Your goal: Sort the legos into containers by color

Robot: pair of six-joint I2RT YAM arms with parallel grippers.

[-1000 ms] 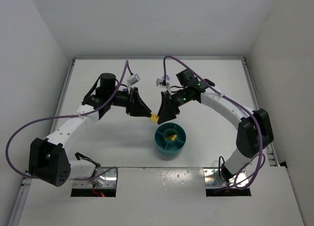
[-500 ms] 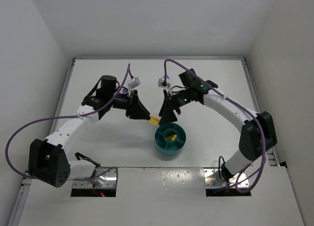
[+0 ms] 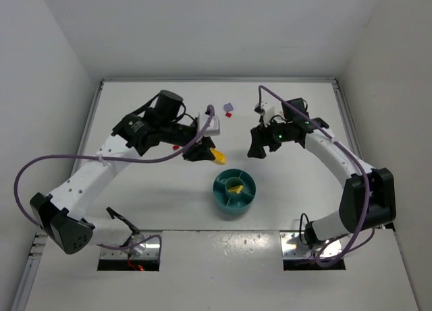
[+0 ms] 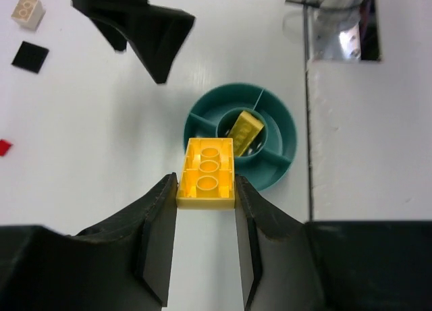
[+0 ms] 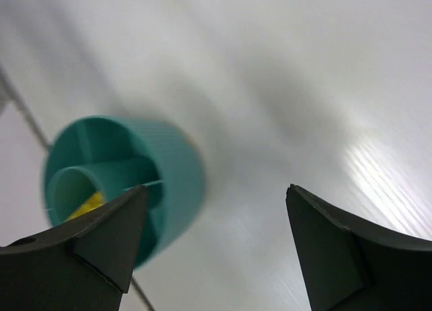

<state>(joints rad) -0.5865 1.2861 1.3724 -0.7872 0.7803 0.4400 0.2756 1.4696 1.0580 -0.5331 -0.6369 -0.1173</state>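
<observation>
Left wrist view: the left gripper (image 4: 206, 189) is clamped on a yellow brick (image 4: 206, 174), one finger against each long side, with the brick's hollow underside and its three round tubes facing the camera. Just past the brick is the teal dish (image 4: 283, 132); the brick's far end overlaps the dish's near rim in this view. A second yellow lego (image 4: 245, 129) lies tilted in the dish's centre well. The wedge sections that can be seen around the well hold nothing.

From above, the left gripper (image 3: 206, 151) holds the yellow brick (image 3: 217, 156) just beyond the far side of the dish (image 3: 219, 193), not over it.

The right gripper (image 5: 214, 189) has its fingers spread wide with nothing between them. It hangs above the white table (image 3: 135, 189), beyond the dish's far right side.

On the table to the left, the left wrist view shows a pale tan brick (image 4: 27, 11), a flat black piece (image 4: 30, 57) and a red bit (image 4: 4, 147) at the frame edge. Farther out, a lilac brick (image 3: 228, 106) and a red one (image 3: 229, 114) sit close together.
</observation>
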